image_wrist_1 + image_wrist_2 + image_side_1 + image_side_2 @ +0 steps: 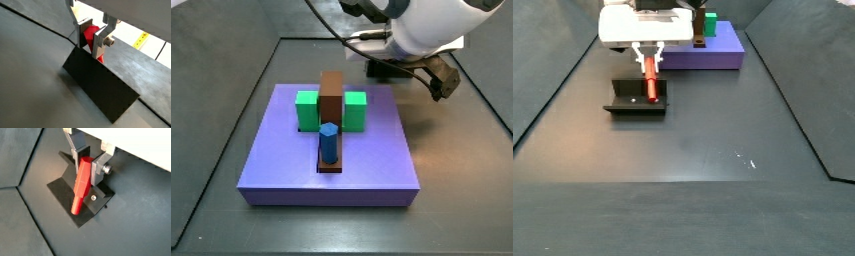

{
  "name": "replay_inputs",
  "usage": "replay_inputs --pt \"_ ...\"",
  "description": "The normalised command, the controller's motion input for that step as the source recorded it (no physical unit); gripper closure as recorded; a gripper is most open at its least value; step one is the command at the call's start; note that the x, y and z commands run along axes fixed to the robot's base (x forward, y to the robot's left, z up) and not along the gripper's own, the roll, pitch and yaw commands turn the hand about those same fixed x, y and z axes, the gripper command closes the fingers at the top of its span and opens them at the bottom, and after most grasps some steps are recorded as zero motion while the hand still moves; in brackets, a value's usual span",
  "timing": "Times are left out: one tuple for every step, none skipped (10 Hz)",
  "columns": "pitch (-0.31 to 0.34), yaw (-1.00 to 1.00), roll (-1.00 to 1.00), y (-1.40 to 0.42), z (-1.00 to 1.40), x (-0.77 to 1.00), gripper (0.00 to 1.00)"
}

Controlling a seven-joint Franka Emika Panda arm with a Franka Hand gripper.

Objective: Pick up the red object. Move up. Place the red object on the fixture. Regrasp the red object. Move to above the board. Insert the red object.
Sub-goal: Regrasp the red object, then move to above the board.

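Wrist views: pincer [89, 164] closed on upper end of the red object [81, 184], which slants down onto the fixture [67, 192]. Side view: same grip over the fixture [625, 101], near the board [714, 52]. Side view with board [331, 160]: arm hides pincer.

End effector [648, 62]: over the fixture's 12 o'clock end, fingers either side of the red object.
Red object [649, 82]: lying on the fixture [620, 105].
Board [714, 56]: at 1 o'clock from fixture, apart.
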Motion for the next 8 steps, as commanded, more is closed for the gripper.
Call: replay_inputs --pt "0.000 0.00 0.00 0.00 0.00 0.00 1.00" --pt "0.000 0.00 0.00 0.00 0.00 0.00 1.00" --pt "0.000 0.00 0.00 0.00 0.00 0.00 1.00" --pt "0.000 0.00 0.00 0.00 0.00 0.00 1.00" --pt "0.000 0.00 0.00 0.00 0.00 0.00 1.00" --pt "0.000 0.00 0.00 0.00 1.40 0.00 1.00" --pt "-0.091 0.04 -0.08 -0.02 1.40 0.05 1.00" --pt "-0.106 0.05 -0.14 -0.04 1.40 0.04 1.00"
